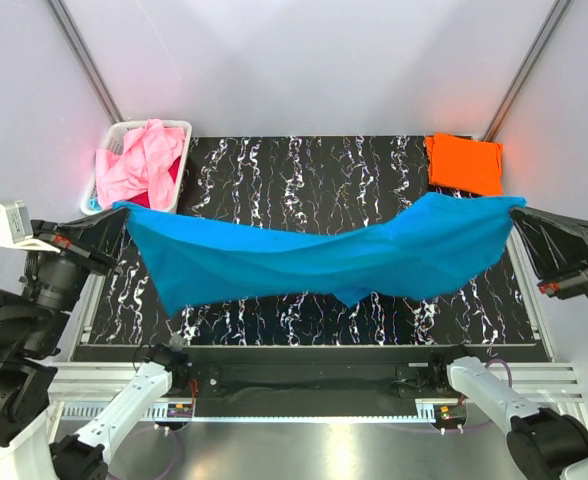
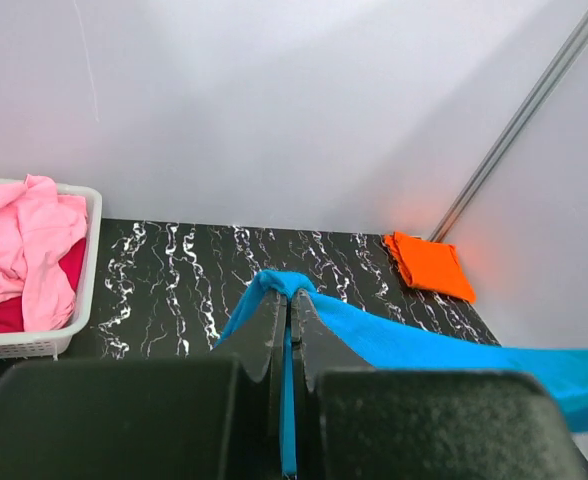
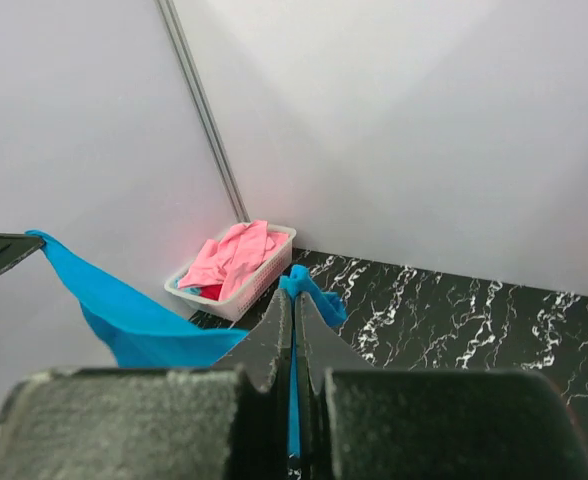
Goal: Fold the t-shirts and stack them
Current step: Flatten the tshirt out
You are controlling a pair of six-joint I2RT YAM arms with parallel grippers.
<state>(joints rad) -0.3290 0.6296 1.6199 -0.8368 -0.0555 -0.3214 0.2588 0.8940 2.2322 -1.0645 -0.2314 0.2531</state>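
We hold the blue shirt (image 1: 314, 255) stretched in the air above the table (image 1: 304, 170). Our left gripper (image 1: 121, 212) is pinched shut on one end and our right gripper (image 1: 514, 210) on the other. A folded orange shirt (image 1: 464, 163) lies at the far right corner, and a pink shirt (image 1: 139, 160) fills the basket (image 1: 179, 125).

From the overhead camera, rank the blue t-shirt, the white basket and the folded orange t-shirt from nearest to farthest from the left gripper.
1. The blue t-shirt: its left corner is pinched in the left gripper.
2. The white basket: just beyond the gripper, at the far-left corner.
3. The orange t-shirt: folded, at the far-right corner.
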